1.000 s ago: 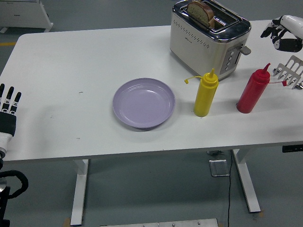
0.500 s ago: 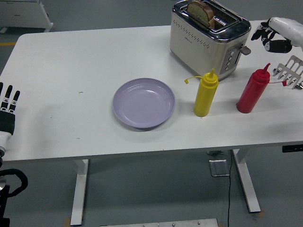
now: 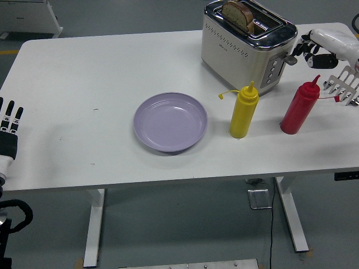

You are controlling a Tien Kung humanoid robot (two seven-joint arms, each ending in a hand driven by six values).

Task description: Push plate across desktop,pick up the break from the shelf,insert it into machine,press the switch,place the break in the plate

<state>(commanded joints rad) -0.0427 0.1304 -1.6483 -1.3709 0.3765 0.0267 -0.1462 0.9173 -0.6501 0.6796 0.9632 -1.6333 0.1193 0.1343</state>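
Your right hand [image 3: 315,47] sits with fingers curled, holding nothing, just beside the toaster [image 3: 248,45] lever. Bread [image 3: 238,15] stands in the toaster slot, up-left of it. Purple plate [image 3: 170,122] lies mid-table, well apart. Left hand [image 3: 9,128] rests open at the left edge.

Lilac plate [image 3: 170,122] lies empty mid-table; bread slice [image 3: 238,15] stands in silver toaster [image 3: 248,43]

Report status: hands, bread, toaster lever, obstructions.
Right hand curled, empty, beside the toaster's lever. Left hand open, resting at the table's left edge. Bread sits in the toaster slot. Red bottle stands just below the right hand.
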